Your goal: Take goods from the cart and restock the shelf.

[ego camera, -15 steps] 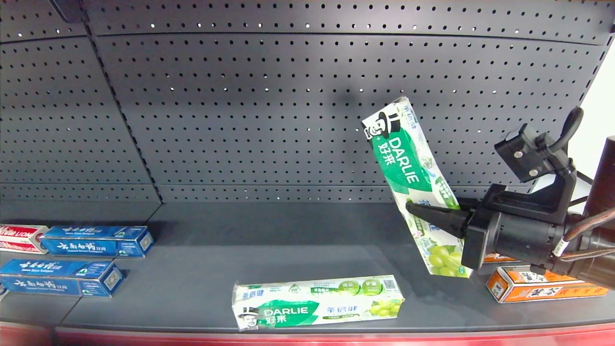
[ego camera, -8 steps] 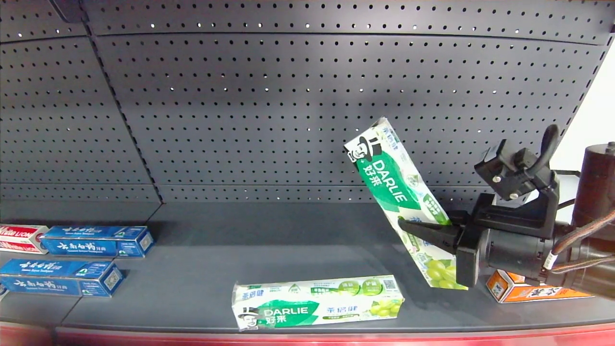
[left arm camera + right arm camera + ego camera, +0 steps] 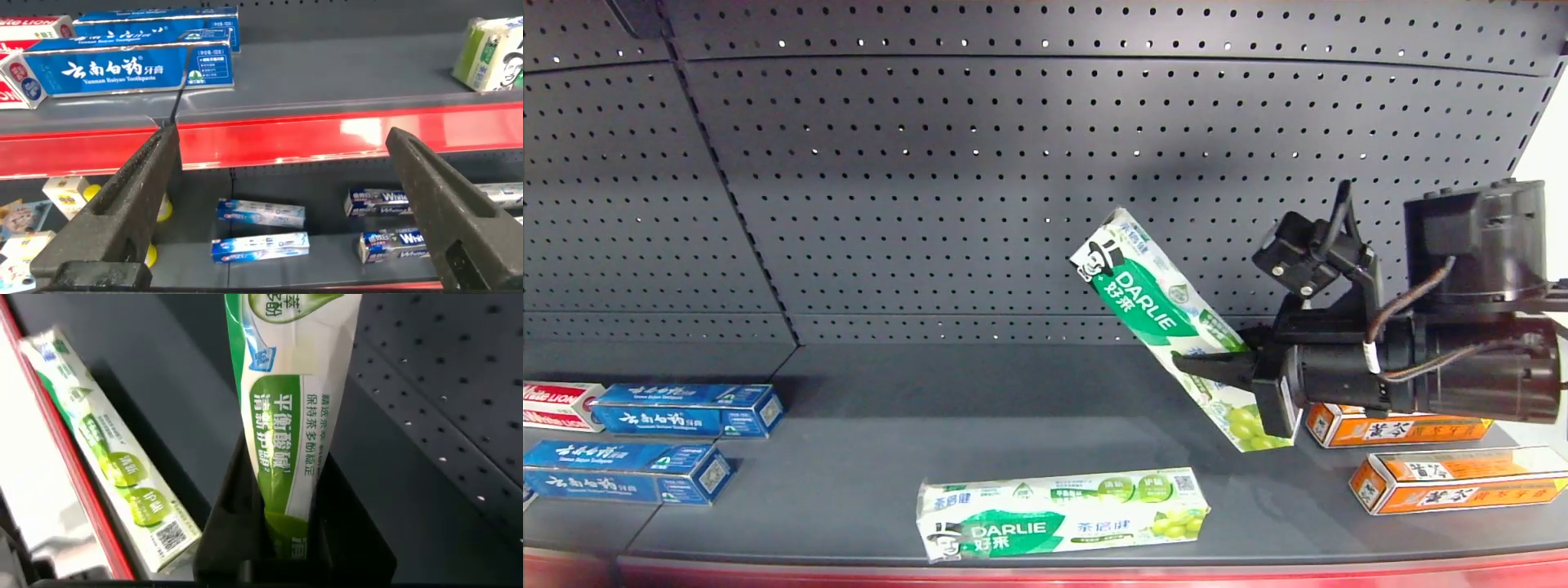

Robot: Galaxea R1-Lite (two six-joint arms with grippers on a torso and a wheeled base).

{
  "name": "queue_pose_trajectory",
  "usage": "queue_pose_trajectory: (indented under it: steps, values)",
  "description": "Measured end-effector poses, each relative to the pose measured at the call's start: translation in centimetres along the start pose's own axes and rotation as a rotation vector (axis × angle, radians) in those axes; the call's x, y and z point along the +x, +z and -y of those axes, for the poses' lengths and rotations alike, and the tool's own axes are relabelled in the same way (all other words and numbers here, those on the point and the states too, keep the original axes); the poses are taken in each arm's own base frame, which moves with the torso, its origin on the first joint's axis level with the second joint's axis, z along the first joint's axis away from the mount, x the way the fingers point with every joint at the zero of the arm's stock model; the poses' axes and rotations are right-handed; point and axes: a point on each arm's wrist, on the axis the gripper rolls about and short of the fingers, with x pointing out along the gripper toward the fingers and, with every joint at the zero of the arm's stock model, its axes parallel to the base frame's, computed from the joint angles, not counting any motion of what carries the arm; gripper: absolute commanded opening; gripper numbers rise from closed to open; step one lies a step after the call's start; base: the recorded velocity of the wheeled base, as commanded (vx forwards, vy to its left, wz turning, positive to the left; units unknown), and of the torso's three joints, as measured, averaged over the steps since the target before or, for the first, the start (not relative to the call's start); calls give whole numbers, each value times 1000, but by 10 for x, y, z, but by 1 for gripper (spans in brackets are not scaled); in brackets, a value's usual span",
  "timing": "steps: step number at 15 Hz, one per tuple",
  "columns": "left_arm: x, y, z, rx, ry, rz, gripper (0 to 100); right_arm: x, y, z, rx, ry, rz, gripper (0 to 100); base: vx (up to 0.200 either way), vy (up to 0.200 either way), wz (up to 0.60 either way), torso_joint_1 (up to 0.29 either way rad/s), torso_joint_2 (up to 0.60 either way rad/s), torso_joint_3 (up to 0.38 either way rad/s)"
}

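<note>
Now: right gripper (image 3: 1201,363) clamped on the lower end of green box (image 3: 1152,306), held tilted over shelf (image 3: 931,408), behind matching box (image 3: 1062,514) lying flat; left gripper (image 3: 282,139) spread wide near the shelf front.

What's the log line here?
right end effector: shut on green toothpaste box, tilted over shelf | left end effector: open

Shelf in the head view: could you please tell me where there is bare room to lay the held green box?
The widest bare patch of the shelf lies between the blue boxes and the held green box, behind the lying green box. It is crowded around the orange boxes by the right tool.
</note>
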Motion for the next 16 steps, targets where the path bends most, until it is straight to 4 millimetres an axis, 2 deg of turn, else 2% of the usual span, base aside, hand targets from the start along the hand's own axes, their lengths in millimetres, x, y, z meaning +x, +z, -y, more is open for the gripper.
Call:
queue_pose_trajectory:
  steps: [2,6,11,16]
  values:
    - [0,0,0,0,0,0,100,14,6,6,-15,26,-42,0,0,0,0,0,0,0]
    - [0,0,0,0,0,0,100,32,1,9,-87,85,-171,0,0,0,0,0,0,0]
    - [0,0,0,0,0,0,100,43,3,12,-79,118,-245,0,0,0,0,0,0,0]
    - [0,0,0,0,0,0,100,53,5,15,-156,156,-298,0,0,0,0,0,0,0]
